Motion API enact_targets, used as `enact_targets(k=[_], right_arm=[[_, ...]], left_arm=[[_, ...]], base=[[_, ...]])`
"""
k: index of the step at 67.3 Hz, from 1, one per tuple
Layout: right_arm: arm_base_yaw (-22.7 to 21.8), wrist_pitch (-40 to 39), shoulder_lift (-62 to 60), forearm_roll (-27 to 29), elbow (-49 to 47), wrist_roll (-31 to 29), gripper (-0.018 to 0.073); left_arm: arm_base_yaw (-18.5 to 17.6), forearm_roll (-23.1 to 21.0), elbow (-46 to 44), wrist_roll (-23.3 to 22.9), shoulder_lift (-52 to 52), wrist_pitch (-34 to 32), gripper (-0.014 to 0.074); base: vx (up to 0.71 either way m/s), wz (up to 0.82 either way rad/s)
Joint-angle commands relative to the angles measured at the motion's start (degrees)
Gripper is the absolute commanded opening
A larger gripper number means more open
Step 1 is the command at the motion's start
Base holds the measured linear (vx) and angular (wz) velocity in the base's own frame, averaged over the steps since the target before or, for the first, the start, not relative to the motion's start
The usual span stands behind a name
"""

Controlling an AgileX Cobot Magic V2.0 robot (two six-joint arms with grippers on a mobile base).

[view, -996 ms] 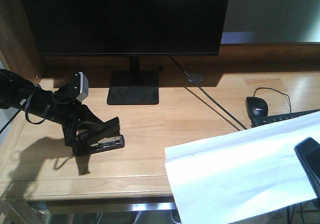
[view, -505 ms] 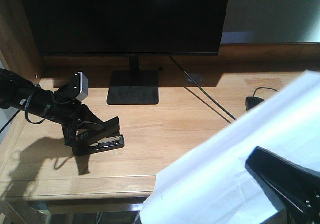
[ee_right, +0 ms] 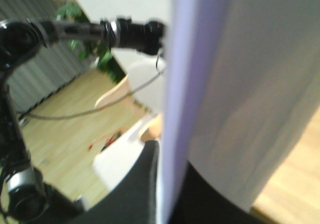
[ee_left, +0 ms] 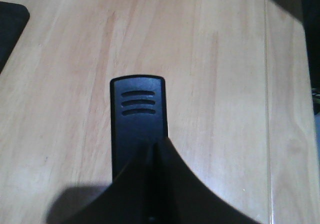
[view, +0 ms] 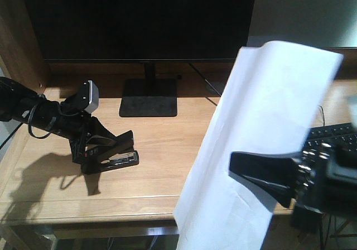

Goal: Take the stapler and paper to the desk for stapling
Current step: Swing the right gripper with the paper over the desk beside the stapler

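With my left gripper (view: pixel 120 147) clamped on the stapler (view: pixel 124 159) resting left on the desk (view: pixel 178 138) and my right gripper (view: pixel 237 169) pinching the paper (view: pixel 273 105) upright over the near edge, I worry the floppy sheet could buckle or slip when lowered

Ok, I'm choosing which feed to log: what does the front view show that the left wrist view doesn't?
Only the front view: the paper held up by the right gripper, the monitor and the keyboard.
Only the left wrist view: a close look at the stapler from above, with three grooves on its top.
Both: the stapler, the left gripper closed on it, and the desk.
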Motion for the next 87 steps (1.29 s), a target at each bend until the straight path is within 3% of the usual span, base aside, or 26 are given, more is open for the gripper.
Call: enact_targets(k=[1,12,27,41,49,69,87], right_arm=[[0.0,-2.7,5.0,2.5,-4.2,-0.8,-0.0005],[0.9,-4.2,13.7,2.4,-8.2,-1.1,-0.0005],[10.5,-0.1,23.9,2.0,-14.4,-1.9,-0.0005],[16.1,6.2,31.6,2.1,-18.9,-0.4,-0.0005],[16.3,8.9,35.3,2.2,-19.8,-0.1,-0.0005],[15.8,25.4,41.5,0.5,-19.8,0.1,-0.0004],[15.8,31.0,45.6,0.3,-19.8,0.1,-0.0005]], left_arm=[[-0.3,-2.9,-1.3,-0.6,-3.1,1.4,-0.0007],[-0.3,-2.9,-1.3,-0.6,-3.1,1.4,-0.0007],[-0.3,-2.9,-1.3,-0.6,-3.1,1.4,-0.0007],[-0.3,-2.9,-1.3,-0.6,-3.1,1.5,-0.0007],[-0.3,-2.9,-1.3,-0.6,-3.1,1.5,-0.0007],[-0.3,-2.9,-1.3,-0.6,-3.1,1.5,-0.0007],[-0.3,-2.9,-1.3,-0.6,-3.1,1.5,-0.0007]], base=[[0.00,0.00],[0.00,0.00],[0.00,0.00],[0.00,0.00],[0.00,0.00],[0.00,0.00],[0.00,0.00]])
